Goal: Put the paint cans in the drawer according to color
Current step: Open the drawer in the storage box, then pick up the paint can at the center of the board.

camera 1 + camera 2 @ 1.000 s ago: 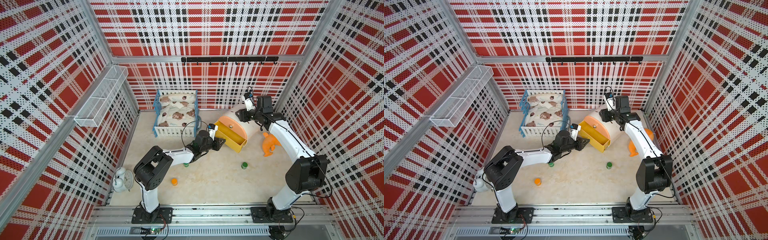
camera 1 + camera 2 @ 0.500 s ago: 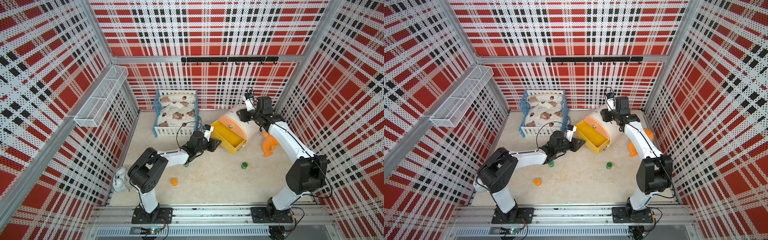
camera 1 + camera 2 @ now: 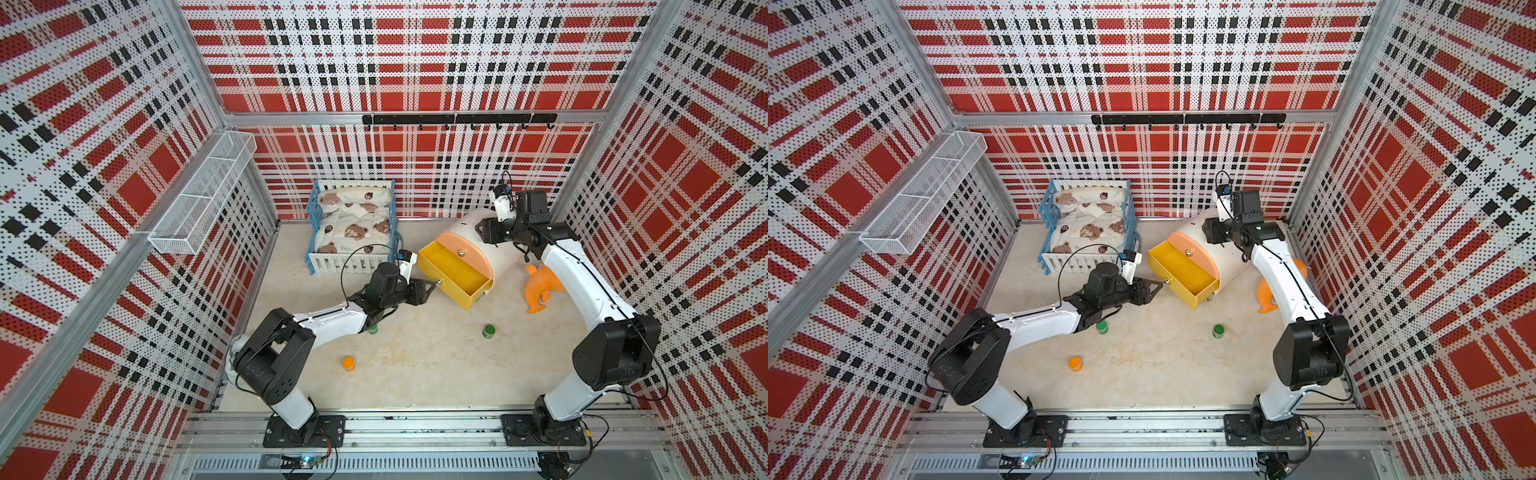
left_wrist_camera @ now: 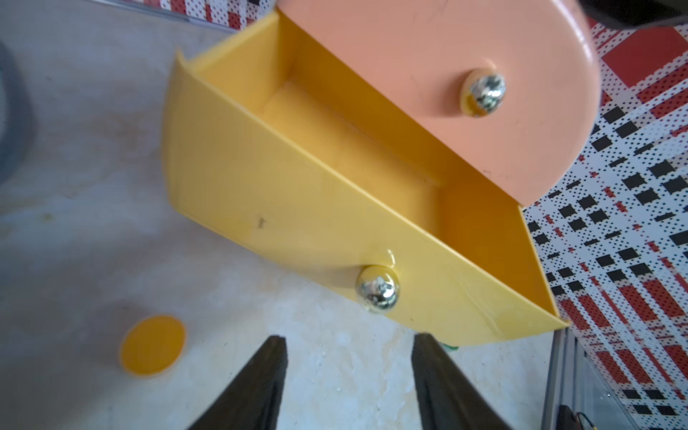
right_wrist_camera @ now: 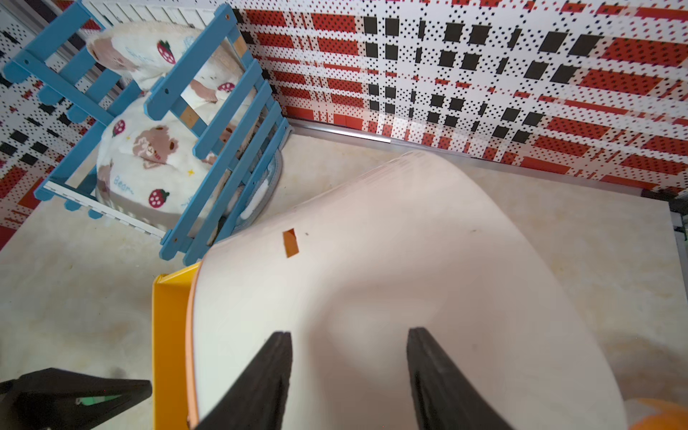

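Note:
A yellow drawer (image 3: 455, 272) stands pulled out of the white round cabinet (image 3: 473, 224) and holds nothing. My left gripper (image 3: 431, 286) is open just in front of the drawer's silver knob (image 4: 377, 287), with nothing between its fingers. In both top views three paint cans stand on the floor: a green one (image 3: 489, 331) on the right, an orange one (image 3: 348, 363) near the front, and another green one (image 3: 1102, 327) half under my left arm. Another orange cap (image 4: 152, 344) shows in the left wrist view. My right gripper (image 3: 483, 230) is open over the cabinet top (image 5: 372, 260).
The peach upper drawer front (image 4: 465, 93) is closed. A blue toy crib (image 3: 353, 232) with bedding stands at the back, left of the cabinet. An orange soft toy (image 3: 540, 286) lies right of the cabinet under my right arm. A wire basket (image 3: 203, 195) hangs on the left wall.
My left gripper was shut on the drawer knob, drew the yellow drawer out a little, and has now opened and let the knob go. The right arm stayed on the cabinet.

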Robot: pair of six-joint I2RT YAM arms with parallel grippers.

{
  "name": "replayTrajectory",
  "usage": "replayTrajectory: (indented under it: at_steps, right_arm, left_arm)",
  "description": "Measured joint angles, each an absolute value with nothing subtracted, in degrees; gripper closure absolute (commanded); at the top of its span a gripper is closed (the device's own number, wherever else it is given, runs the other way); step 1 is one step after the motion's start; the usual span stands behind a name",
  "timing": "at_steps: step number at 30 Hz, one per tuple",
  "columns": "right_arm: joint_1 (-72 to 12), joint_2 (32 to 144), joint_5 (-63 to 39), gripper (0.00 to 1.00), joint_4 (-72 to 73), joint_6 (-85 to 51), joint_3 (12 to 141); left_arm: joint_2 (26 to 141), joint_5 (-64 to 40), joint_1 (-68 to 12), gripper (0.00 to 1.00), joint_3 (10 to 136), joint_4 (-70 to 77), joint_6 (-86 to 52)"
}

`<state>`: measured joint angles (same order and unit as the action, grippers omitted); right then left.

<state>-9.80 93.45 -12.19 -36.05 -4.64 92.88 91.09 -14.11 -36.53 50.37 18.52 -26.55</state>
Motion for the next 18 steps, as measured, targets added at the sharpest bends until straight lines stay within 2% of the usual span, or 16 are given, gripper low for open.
replayTrajectory:
  at_steps: [9, 18]
  right_arm:
    - [-14.68, 84.53, -9.10, 0.48, -42.87, -8.80, 92.95]
    - [-24.01, 77.01, -4.23, 0.48, -45.30, -14.06, 86.11]
  left_arm:
    - [80.84, -5.19, -34.74, 0.41, 47.18, 11.38, -24.88]
    - [82.50, 1.41, -34.87, 0.42, 44.31, 9.65, -24.05]
